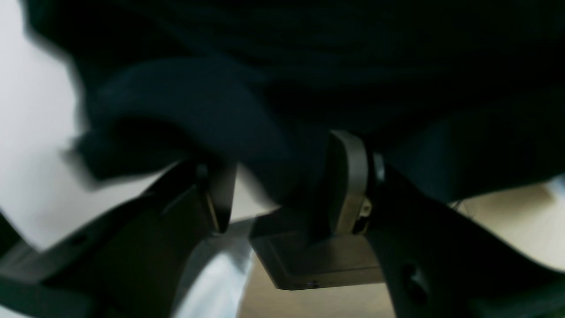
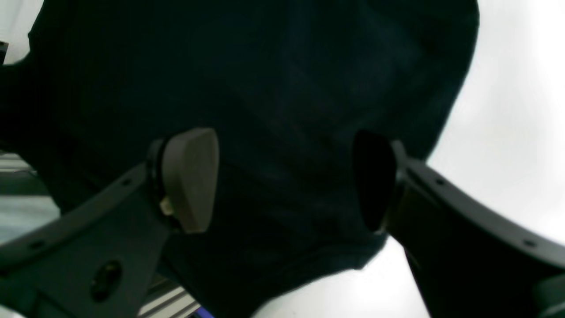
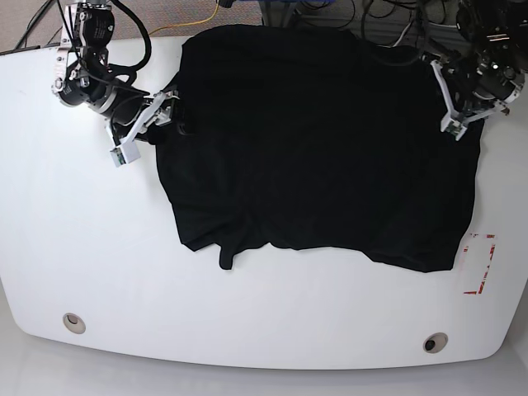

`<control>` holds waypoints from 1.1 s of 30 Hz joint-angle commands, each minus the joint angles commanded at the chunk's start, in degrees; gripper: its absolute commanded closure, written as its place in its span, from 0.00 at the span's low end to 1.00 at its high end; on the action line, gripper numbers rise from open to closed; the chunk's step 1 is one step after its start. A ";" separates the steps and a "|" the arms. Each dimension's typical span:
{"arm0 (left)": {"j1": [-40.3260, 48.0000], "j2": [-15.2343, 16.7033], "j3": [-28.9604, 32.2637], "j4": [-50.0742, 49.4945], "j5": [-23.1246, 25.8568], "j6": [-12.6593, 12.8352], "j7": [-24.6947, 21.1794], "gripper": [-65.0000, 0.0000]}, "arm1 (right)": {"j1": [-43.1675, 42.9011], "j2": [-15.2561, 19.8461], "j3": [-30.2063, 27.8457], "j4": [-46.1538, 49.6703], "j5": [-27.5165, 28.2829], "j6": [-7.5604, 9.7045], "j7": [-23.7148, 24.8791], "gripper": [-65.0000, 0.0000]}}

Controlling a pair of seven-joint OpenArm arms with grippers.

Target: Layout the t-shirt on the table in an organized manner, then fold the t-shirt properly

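The black t-shirt (image 3: pixel 313 140) lies spread over the middle and back of the white table (image 3: pixel 99 264), with its lower hem wrinkled. My right gripper (image 3: pixel 161 115) sits at the shirt's left edge in the base view. In the right wrist view this gripper (image 2: pixel 282 181) is open, its fingers (image 2: pixel 190 176) wide apart over dark t-shirt (image 2: pixel 287 88) fabric. My left gripper (image 3: pixel 454 124) is at the shirt's right edge near the back. Its wrist view is blurred: the gripper (image 1: pixel 284 190) stands open, and a fold of t-shirt (image 1: pixel 198 101) hangs between the fingers against the right one.
Two round grommet holes (image 3: pixel 74 322) (image 3: pixel 435 341) sit near the front edge. A red tape mark (image 3: pixel 478 264) lies right of the shirt's hem. Cables (image 3: pixel 396 25) run behind the back edge. The table edge and floor (image 1: pixel 521 221) show in the left wrist view.
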State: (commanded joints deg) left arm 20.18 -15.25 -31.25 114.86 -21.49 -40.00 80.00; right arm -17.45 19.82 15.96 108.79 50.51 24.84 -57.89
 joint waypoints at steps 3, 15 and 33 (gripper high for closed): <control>0.00 0.00 -5.54 0.00 -3.52 0.00 0.00 0.57 | 0.00 0.00 0.00 0.09 0.00 0.00 0.00 0.29; -7.38 -2.02 -17.49 0.00 -16.44 0.00 0.00 0.57 | 2.64 0.09 0.00 -0.88 -0.09 0.00 0.09 0.29; -22.33 0.26 -13.36 -1.23 -18.46 6.11 0.00 0.57 | 10.11 0.18 0.00 -6.77 -0.09 0.09 0.09 0.29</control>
State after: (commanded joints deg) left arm -2.15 -14.99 -44.62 113.63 -39.96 -33.89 80.00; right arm -7.34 20.00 15.96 102.02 50.42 24.92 -57.80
